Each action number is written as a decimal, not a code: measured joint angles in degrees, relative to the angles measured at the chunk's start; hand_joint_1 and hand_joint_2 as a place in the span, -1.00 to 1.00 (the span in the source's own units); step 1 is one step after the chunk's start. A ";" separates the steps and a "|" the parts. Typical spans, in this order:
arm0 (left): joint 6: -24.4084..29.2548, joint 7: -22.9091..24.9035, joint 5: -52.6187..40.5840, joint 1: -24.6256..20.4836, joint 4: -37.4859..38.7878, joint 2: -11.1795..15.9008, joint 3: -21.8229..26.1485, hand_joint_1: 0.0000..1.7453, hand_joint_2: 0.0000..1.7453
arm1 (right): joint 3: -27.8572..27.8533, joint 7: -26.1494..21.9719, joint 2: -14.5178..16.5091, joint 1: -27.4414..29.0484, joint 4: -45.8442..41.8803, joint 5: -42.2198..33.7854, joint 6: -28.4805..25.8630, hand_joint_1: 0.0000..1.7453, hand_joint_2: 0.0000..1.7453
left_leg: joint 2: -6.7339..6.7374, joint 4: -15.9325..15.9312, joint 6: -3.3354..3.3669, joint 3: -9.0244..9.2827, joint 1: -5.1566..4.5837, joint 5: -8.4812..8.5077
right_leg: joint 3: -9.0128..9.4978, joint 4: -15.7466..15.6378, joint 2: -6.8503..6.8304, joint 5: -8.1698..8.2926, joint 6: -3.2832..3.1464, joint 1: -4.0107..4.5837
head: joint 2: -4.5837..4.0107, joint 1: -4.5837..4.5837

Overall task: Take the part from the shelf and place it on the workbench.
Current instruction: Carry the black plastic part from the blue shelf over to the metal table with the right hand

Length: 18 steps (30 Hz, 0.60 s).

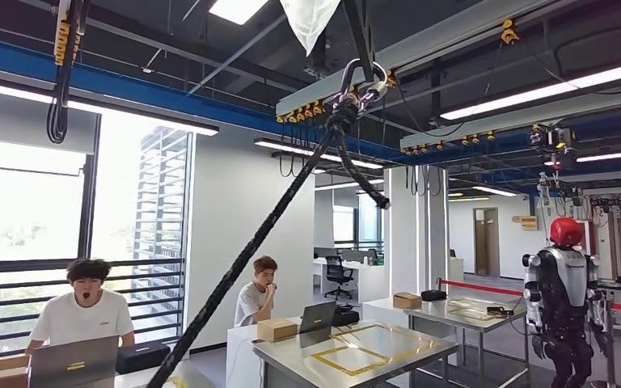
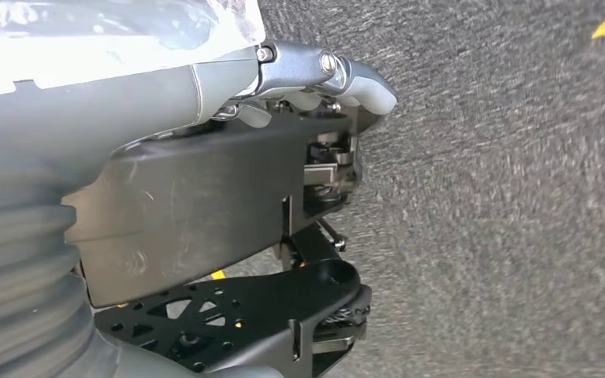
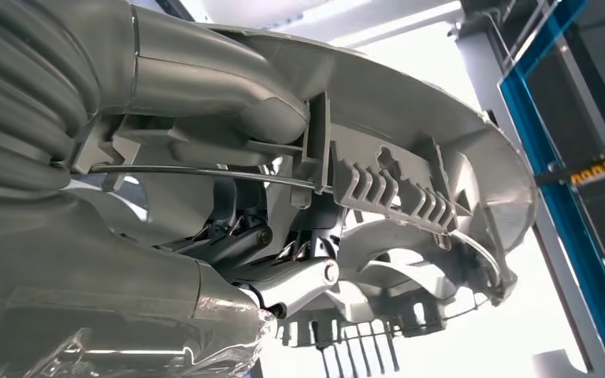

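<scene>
The head view looks out across a large workshop hall with blue overhead rails and a thick black tether (image 1: pixel 242 259) running down from a hook at the ceiling. Two people sit behind laptops at desks near the windows, and a second humanoid robot (image 1: pixel 564 303) with a red head stands by the far benches. A steel workbench (image 1: pixel 356 349) marked with yellow tape outlines stands in the middle of the floor, a small cardboard box (image 1: pixel 276 328) on the white desk just behind its left end; judging from the task, this bench or one like it is where the part should end up.

The part (image 3: pixel 433 181) is a broad, pale grey moulded piece, disc-like with ribs, clips and slots. A sliver of it shows at the lower right edge of the head view, so it is up off any surface and carried at the robot's right side. The right hand (image 3: pixel 283 260) holds it, thumb over the rim and darker fingers curled in behind the ribbing.

The part looks like rigid plastic, light for its breadth, smooth on its face and awkward because of its width; the thin ribs and clips could snap if knocked on the bench edge. The rim beside the ribbed section seems the soundest hold.

The left hand (image 2: pixel 315 87) hangs over grey carpet, fingers curled in with nothing in them.
</scene>
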 joint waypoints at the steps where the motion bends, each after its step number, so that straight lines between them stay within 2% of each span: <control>1: 0.00 -0.01 0.00 0.00 -0.02 -0.02 0.00 -1.00 1.00 | 0.01 0.01 -0.01 0.01 0.05 0.00 0.00 1.00 1.00 | -0.89 0.17 -0.18 0.07 0.09 -0.13 | 0.85 -2.79 0.38 2.34 0.08 -0.10 | 0.00 -0.08; 2: 0.00 -0.02 0.00 0.00 -0.04 -0.03 0.00 -1.00 1.00 | 0.01 0.01 -0.02 0.01 0.09 0.00 0.01 1.00 1.00 | -1.72 0.41 -0.45 0.04 0.21 -0.30 | 2.12 -6.30 1.55 4.48 0.13 -0.30 | 0.00 -0.13; 3: 0.02 -0.02 0.01 -0.03 -0.07 -0.03 -0.01 -1.00 1.00 | 0.03 0.03 -0.03 0.03 0.11 -0.01 0.02 1.00 1.00 | -2.48 0.83 -0.76 -0.14 0.21 -0.49 | 3.41 -9.58 3.00 5.83 0.14 -0.52 | 0.00 -0.20; 4: 0.04 -0.03 0.03 -0.05 -0.09 -0.02 -0.01 -1.00 1.00 | 0.04 0.05 -0.04 0.04 0.14 -0.03 0.03 1.00 1.00 | -3.12 1.13 -1.11 -0.41 0.26 -0.60 | 4.29 -11.78 4.20 6.45 0.01 -0.65 | 0.01 -0.21; 5: 0.07 -0.03 0.10 -0.05 -0.09 0.00 0.01 -1.00 1.00 | 0.06 0.07 -0.04 0.04 0.16 -0.05 0.04 1.00 1.00 | -3.73 1.32 -1.45 -0.71 0.33 -0.62 | 4.68 -12.72 4.94 6.34 -0.23 -0.67 | 0.01 -0.24; 6: 0.12 -0.02 0.21 -0.04 -0.10 0.02 0.01 -1.00 1.00 | 0.08 0.08 -0.04 0.00 0.17 -0.08 0.06 1.00 1.00 | -4.36 1.38 -1.80 -0.96 0.40 -0.55 | 4.82 -13.01 4.74 6.15 -0.58 -0.56 | 0.01 -0.30; 7: 0.19 -0.01 0.33 -0.02 -0.10 0.07 0.02 -1.00 1.00 | 0.09 0.09 -0.02 -0.06 0.17 -0.09 0.07 1.00 1.00 | -4.91 1.28 -2.13 -1.06 0.57 -0.51 | 4.88 -13.03 4.02 6.15 -1.02 -0.51 | 0.01 -0.39; 8: 0.27 -0.01 0.44 -0.01 -0.10 0.10 0.02 -1.00 1.00 | 0.10 0.09 0.01 -0.12 0.17 -0.09 0.08 1.00 1.00 | -4.58 1.49 -2.44 -1.13 0.57 -0.67 | 5.09 -13.19 3.31 6.15 -1.41 -0.51 | 0.00 -0.43; 9: 0.34 -0.01 0.49 -0.02 -0.10 0.11 0.01 -1.00 1.00 | 0.11 0.10 0.03 -0.13 0.17 -0.09 0.09 1.00 1.00 | -3.43 2.40 -2.76 -1.50 0.52 -1.30 | 5.37 -13.38 2.51 6.12 -1.77 -0.55 | 0.00 -0.42; 11: 0.43 -0.02 0.50 -0.05 -0.10 0.10 -0.02 -1.00 1.00 | 0.12 0.11 0.06 -0.06 0.16 -0.09 0.08 1.00 1.00 | 0.03 7.54 -3.28 -3.79 0.49 -4.07 | 5.88 -13.63 0.81 5.94 -2.32 -0.49 | 0.00 -0.23; 12: 0.45 -0.03 0.50 -0.05 -0.11 0.10 -0.03 -1.00 1.00 | 0.12 0.10 0.06 -0.01 0.16 -0.09 0.07 1.00 1.00 | 1.14 11.24 -3.49 -5.60 0.62 -5.71 | 6.03 -13.65 -0.09 5.78 -2.50 -0.39 | 0.00 -0.17; 13: 0.46 -0.03 0.50 -0.05 -0.11 0.10 -0.03 -1.00 1.00 | 0.12 0.10 0.05 0.02 0.16 -0.09 0.06 1.00 1.00 | 1.62 14.42 -3.63 -7.21 0.76 -6.81 | 6.15 -13.64 -0.95 5.63 -2.59 -0.31 | 0.00 -0.06; 14: 0.48 -0.03 0.50 -0.05 -0.12 0.10 -0.04 -1.00 1.00 | 0.12 0.10 0.05 0.06 0.17 -0.09 0.04 1.00 1.00 | 1.82 16.14 -3.68 -8.14 0.85 -6.99 | 6.28 -13.64 -1.77 5.47 -2.60 -0.25 | 0.00 0.09; 15: 0.50 -0.04 0.50 -0.04 -0.13 0.10 -0.04 -1.00 1.00 | 0.12 0.10 0.04 0.08 0.17 -0.09 0.02 1.00 1.00 | 1.93 15.79 -3.64 -8.04 0.89 -6.11 | 6.45 -13.64 -2.49 5.30 -2.54 -0.22 | 0.00 0.29; 16: 0.53 -0.05 0.50 -0.05 -0.13 0.11 -0.04 -1.00 1.00 | 0.12 0.10 0.05 0.09 0.17 -0.09 0.01 1.00 1.00 | 2.20 13.36 -3.47 -6.86 0.87 -4.34 | 6.69 -13.64 -3.14 5.12 -2.46 -0.18 | 0.00 0.52; 18: 0.60 -0.10 0.51 -0.05 -0.12 0.13 -0.05 -1.00 1.00 | 0.13 -0.04 0.06 0.09 0.16 -0.36 0.06 1.00 1.00 | 3.10 6.20 -2.83 -3.15 0.62 -0.94 | 7.24 -13.64 -4.04 4.68 -2.07 -0.02 | 0.00 0.91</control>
